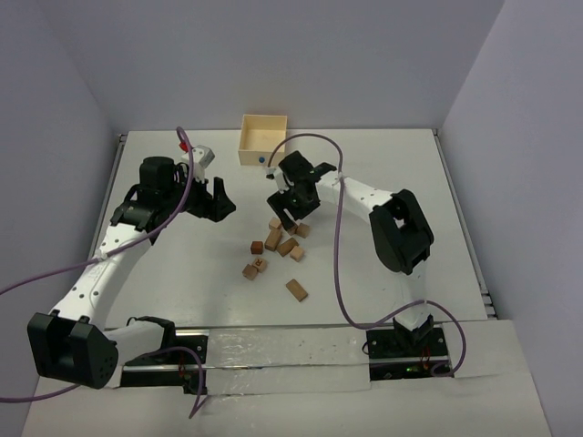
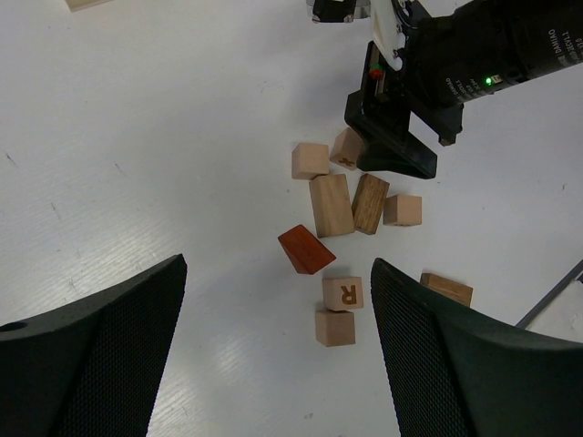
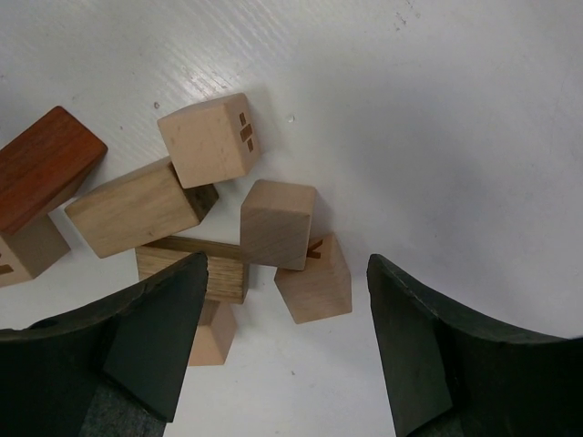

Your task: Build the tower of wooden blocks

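Note:
No tower stands. Several small wood blocks (image 1: pixel 274 238) lie loose mid-table, with one brick (image 1: pixel 297 289) apart nearer the front. My right gripper (image 1: pixel 290 217) is open and empty, hovering over the cluster's far end. In the right wrist view its jaws (image 3: pixel 287 273) straddle two pale cubes (image 3: pixel 278 223) that touch each other. A reddish block (image 3: pixel 41 168) lies at the left. My left gripper (image 1: pixel 217 202) is open and empty, left of the cluster. Its wrist view looks between the jaws (image 2: pixel 278 282) at a red block (image 2: pixel 306 248), an "R" cube (image 2: pixel 342 292) and the right gripper (image 2: pixel 392 150).
A pale square wooden box (image 1: pixel 263 138) with a blue dot stands at the back, just behind the right gripper. Purple cables loop off both arms. White walls close in the table at the back and sides.

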`<action>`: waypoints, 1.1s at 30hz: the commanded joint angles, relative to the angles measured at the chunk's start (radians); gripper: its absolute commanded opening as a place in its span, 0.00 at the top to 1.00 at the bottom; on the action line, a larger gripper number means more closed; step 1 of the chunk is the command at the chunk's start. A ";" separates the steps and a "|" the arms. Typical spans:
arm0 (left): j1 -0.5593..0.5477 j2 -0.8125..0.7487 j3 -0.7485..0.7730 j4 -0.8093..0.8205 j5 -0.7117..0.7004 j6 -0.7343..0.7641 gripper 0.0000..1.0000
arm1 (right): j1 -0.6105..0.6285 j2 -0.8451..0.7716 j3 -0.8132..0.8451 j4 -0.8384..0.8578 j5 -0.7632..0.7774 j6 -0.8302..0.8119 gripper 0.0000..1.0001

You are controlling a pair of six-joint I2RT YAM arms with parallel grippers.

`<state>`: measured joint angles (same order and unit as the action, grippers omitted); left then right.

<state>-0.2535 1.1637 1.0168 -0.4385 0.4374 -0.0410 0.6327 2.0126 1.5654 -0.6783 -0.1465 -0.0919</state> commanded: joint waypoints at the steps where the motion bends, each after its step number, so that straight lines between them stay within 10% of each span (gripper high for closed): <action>1: 0.005 0.003 0.023 0.014 0.004 0.005 0.12 | 0.009 0.023 0.038 0.009 0.018 -0.033 0.24; 33: 0.005 0.037 0.035 0.016 0.002 0.000 0.13 | 0.009 0.042 0.027 -0.044 -0.015 -0.146 0.49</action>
<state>-0.2535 1.2072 1.0168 -0.4385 0.4374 -0.0422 0.6327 2.0750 1.5841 -0.7044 -0.1552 -0.2134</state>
